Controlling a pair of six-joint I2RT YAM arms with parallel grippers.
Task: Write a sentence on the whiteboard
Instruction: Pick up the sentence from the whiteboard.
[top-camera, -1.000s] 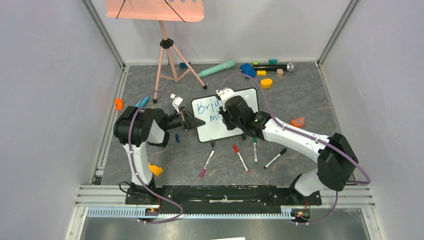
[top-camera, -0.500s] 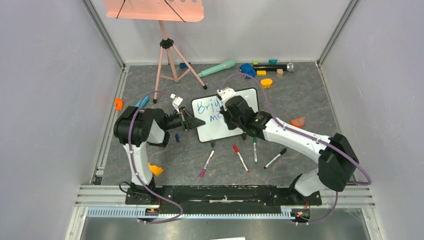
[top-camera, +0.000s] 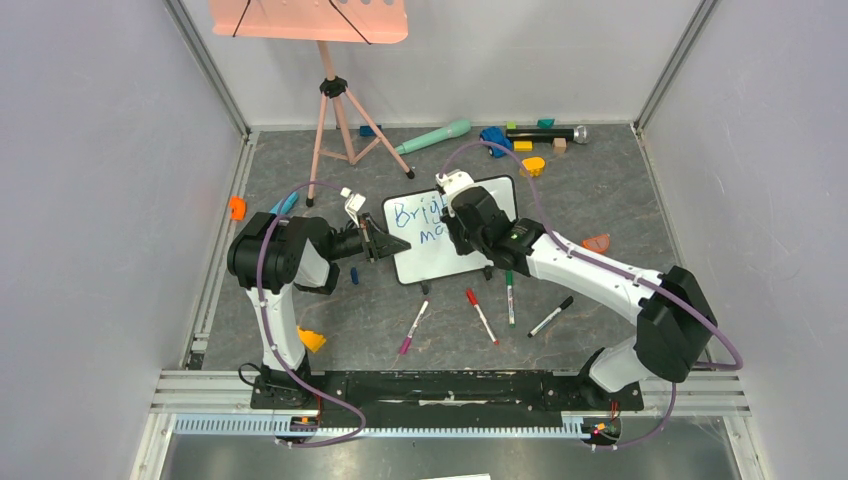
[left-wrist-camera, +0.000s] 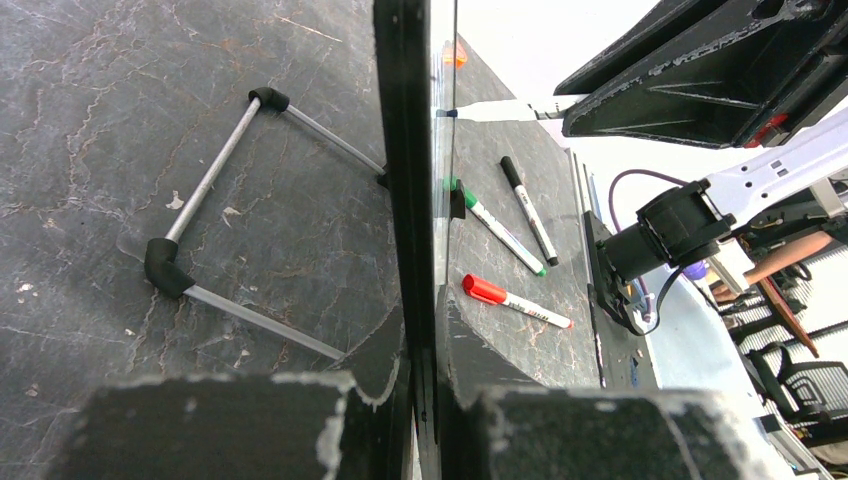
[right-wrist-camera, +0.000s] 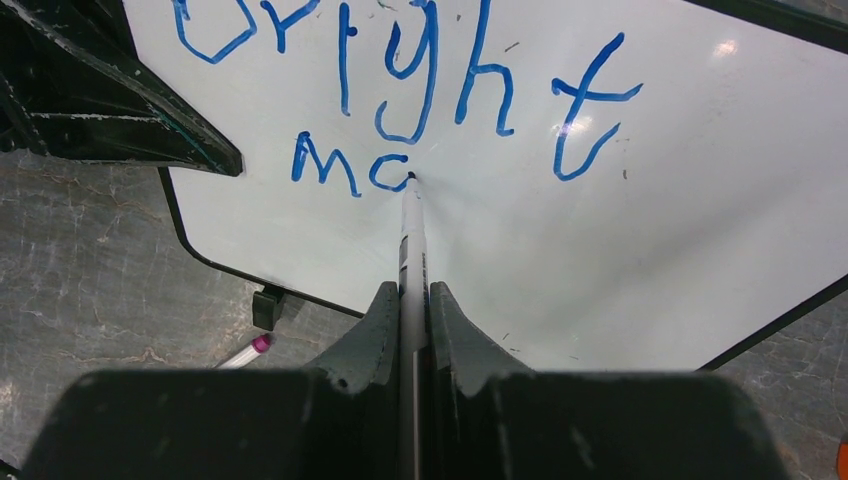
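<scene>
1. The sentence (right-wrist-camera: 405, 95) is being extended. "Bright" is finished, and after the "m" below it a round letter is being drawn that was not showing a second ago, so most of the wording is judged still unwritten.
2. The whiteboard (top-camera: 432, 262) is being kept mid-table, face up, its long axis running left to right and its right end angled away. The lines are reading upright from the arms' side.
3. The marker (right-wrist-camera: 412, 235) is being pinched by the right gripper (right-wrist-camera: 412, 300), pointing away, tip touching the whiteboard.
4. The whiteboard's left edge is being clamped by the left gripper (left-wrist-camera: 425, 400).
5. Spare pens (top-camera: 482, 315) are being left just nearer.
</scene>
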